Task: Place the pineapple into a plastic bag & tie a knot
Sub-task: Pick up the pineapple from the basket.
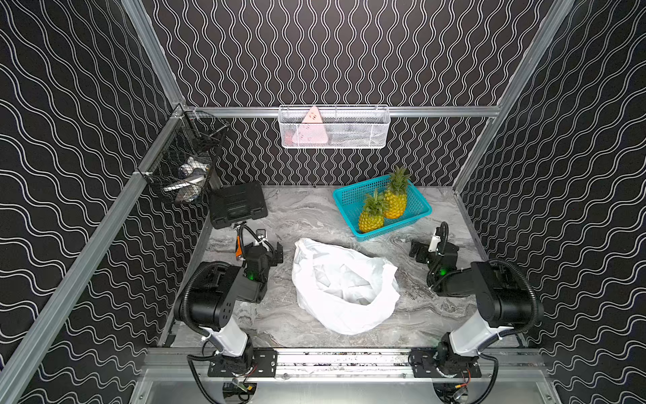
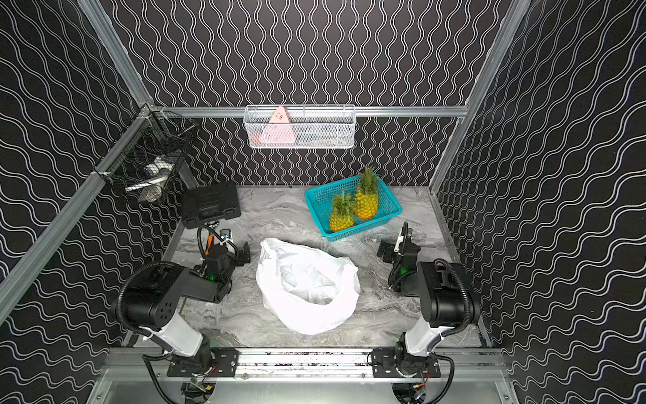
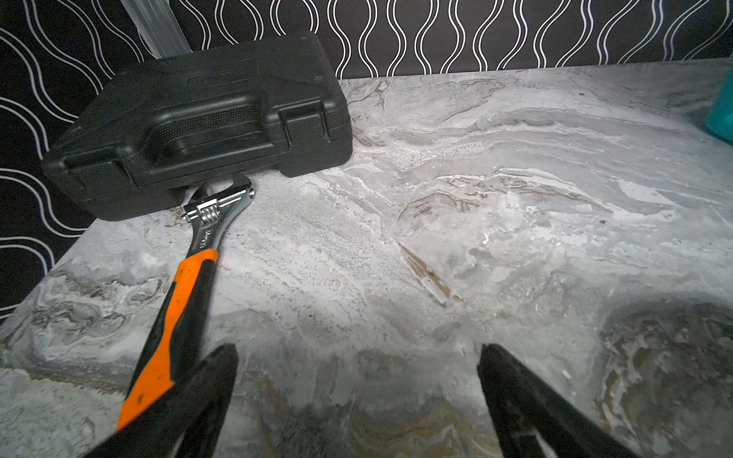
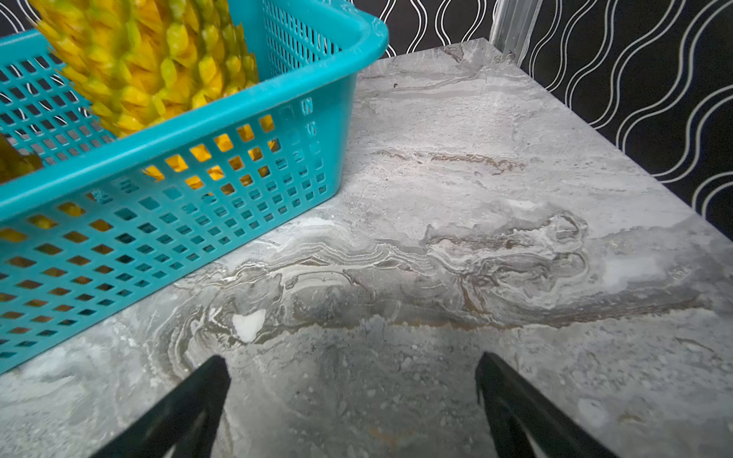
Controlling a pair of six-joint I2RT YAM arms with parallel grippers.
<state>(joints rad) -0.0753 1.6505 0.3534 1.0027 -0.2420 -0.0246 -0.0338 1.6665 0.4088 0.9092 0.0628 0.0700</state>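
Lying crumpled on the table [image 1: 279,217], the plastic bag [image 1: 344,285] sits between left claw [image 3: 357,351] and right claw [image 4: 353,357], both spread and empty; two pineapples [image 1: 372,218] sit in the teal basket [image 1: 402,224].

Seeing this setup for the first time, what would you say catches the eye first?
The white plastic bag lies crumpled, mouth open, in the middle of the table between the two arms. Behind it to the right, a nearer pineapple and a farther pineapple stand bright yellow in the teal basket. Far left sits a black case with an orange-handled wrench at its edge.
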